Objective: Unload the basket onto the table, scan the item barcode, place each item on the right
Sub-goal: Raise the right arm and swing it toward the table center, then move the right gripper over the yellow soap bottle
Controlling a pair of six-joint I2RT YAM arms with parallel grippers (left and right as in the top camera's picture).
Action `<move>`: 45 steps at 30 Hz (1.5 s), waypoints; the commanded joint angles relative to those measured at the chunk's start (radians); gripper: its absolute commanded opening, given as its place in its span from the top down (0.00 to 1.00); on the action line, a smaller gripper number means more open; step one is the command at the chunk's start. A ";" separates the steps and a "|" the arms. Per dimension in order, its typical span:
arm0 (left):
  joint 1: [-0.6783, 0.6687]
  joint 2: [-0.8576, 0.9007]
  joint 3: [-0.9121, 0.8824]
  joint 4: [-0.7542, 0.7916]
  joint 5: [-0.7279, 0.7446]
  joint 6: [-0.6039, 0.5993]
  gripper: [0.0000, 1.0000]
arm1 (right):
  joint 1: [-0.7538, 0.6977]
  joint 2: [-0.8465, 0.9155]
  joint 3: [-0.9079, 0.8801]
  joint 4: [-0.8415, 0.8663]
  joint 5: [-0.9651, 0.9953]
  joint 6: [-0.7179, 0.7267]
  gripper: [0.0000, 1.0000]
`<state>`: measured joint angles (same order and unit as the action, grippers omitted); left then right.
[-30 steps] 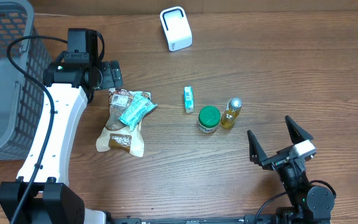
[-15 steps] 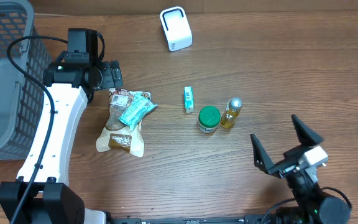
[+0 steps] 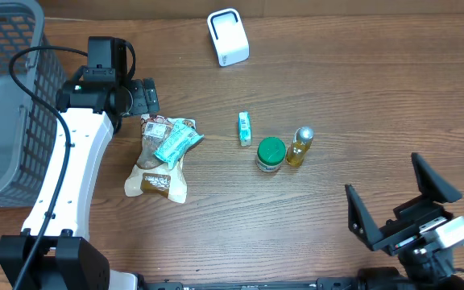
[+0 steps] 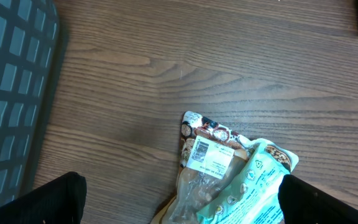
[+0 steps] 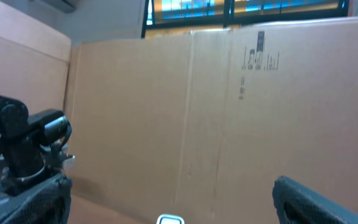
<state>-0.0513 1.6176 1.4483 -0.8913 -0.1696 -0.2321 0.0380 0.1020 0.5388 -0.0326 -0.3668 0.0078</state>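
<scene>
Right claw (image 3: 381, 171): nearest the base, jaws spread wide, empty, raised off the tabletop (image 3: 361, 89).
Green-lidded jar (image 3: 270, 153), oil bottle (image 3: 300, 147), small teal box (image 3: 245, 128): grouped mid-tabletop, untouched.
Brown pouch (image 3: 158, 161): left of centre, a teal packet (image 3: 174, 143) lying across it. White label (image 4: 207, 155), apparently the barcode, faces up at its far end.
Left claw (image 3: 145, 98): over that far end, wide open, empty.
White scanner (image 3: 228, 37): far edge.
Step, as judged: pre-grasp. Next move: the right arm moves on, the left stays still.

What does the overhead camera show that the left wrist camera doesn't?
Only overhead: the green-lidded jar, small bottle, small green box and the open right gripper. Only left wrist: barcode lines on the white label. Both: the white scanner, brown pouch, teal packet, grey basket and wooden table.
</scene>
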 commanded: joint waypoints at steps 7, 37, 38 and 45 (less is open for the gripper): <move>0.005 -0.008 0.007 0.002 -0.016 0.012 0.00 | -0.005 0.300 0.361 -0.249 -0.002 0.003 0.00; 0.005 -0.008 0.007 0.002 -0.016 0.012 0.00 | -0.005 1.169 1.085 -1.123 -0.204 -0.084 0.00; 0.005 -0.008 0.007 0.002 -0.016 0.012 0.00 | -0.005 1.180 1.085 -1.125 -0.221 -0.084 0.00; 0.005 -0.008 0.007 0.002 -0.016 0.012 0.01 | -0.005 1.231 1.085 -1.129 -0.231 -0.083 0.00</move>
<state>-0.0513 1.6176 1.4483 -0.8913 -0.1699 -0.2321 0.0380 1.3247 1.5974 -1.1629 -0.5598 -0.0715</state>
